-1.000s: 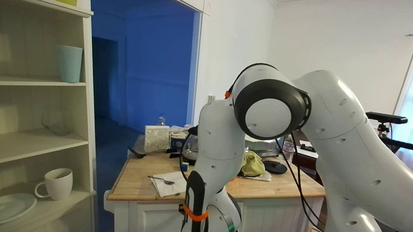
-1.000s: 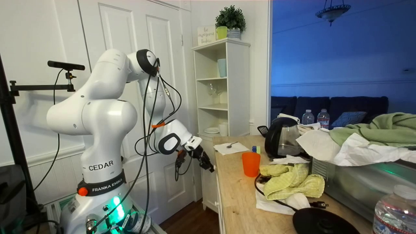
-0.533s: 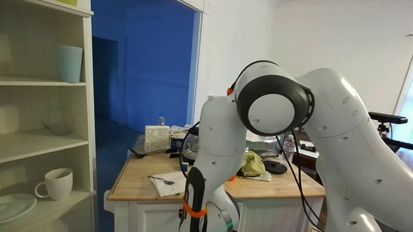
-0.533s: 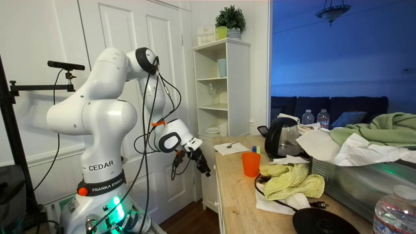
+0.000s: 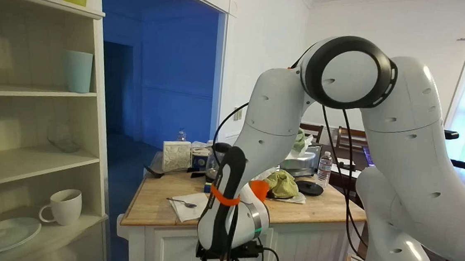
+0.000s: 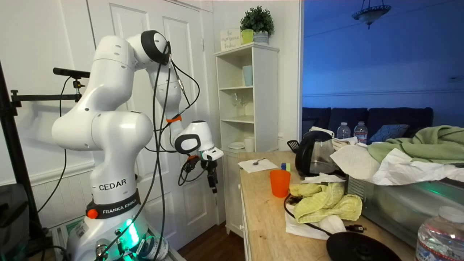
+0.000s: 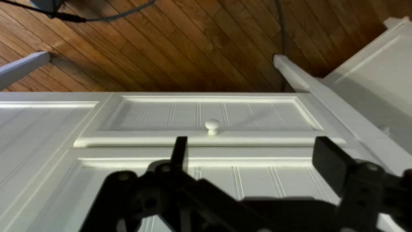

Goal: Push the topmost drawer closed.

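In the wrist view the topmost drawer (image 7: 248, 177) lies right in front of the gripper (image 7: 251, 151), whose fingers (image 7: 180, 154) stand wide apart across it. The drawer's front looks flush with the island (image 5: 310, 252), so whatever it holds is hidden. Farther out from the fingers, and lower on the island, is a panel (image 7: 186, 116) with a round knob (image 7: 212, 125).

Past the island's edge from the gripper, an orange cup (image 6: 280, 185) stands upright, with a kettle (image 6: 315, 152) farther off; what the cup holds cannot be told. Behind the gripper and above it in an exterior view rises the shelf (image 6: 266, 101). Its boards carry, from high to low, a blue cup (image 5: 78, 72), clear glasses (image 5: 63, 144), then a mug (image 5: 68, 207) beside a white dish (image 5: 4, 235); what these hold is not clear. On its top, farthest above the gripper, a yellow cup (image 6: 247, 37) stands next to a pot (image 6: 261, 37) with a leafy plant (image 6: 256, 20) in it.

The arm (image 6: 108, 83) climbs from its base (image 6: 108, 224), bends at an elbow (image 6: 154, 47) well above the gripper, then slopes down to the wrist (image 6: 197, 137). An orange band (image 5: 223, 199) circles it just above the wrist. In an exterior view the gripper hangs almost straight down beside the island, apart from its edge. In an exterior view the wrist stands before the topmost drawer and covers part of it.
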Robot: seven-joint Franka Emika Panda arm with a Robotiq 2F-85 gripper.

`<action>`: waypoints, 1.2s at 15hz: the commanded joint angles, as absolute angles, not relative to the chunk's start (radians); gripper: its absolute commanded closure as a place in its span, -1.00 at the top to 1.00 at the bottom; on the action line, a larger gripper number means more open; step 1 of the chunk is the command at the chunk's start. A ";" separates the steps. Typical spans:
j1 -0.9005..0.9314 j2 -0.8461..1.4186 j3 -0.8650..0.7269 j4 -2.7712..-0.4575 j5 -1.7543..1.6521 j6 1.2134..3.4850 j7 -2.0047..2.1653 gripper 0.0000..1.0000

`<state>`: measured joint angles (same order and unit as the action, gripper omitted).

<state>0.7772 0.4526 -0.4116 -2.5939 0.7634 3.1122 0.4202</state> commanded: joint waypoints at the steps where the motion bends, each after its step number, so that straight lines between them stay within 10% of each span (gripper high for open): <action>1: 0.837 0.296 -0.508 -2.697 0.696 3.015 0.376 1.00; 10: 1.172 0.200 -1.015 -2.748 0.479 3.047 0.210 1.00; 18: 1.128 0.268 -0.942 -2.738 0.508 3.048 0.272 1.00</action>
<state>1.1276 0.2677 -0.9423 -2.7378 0.5080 3.0480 0.2716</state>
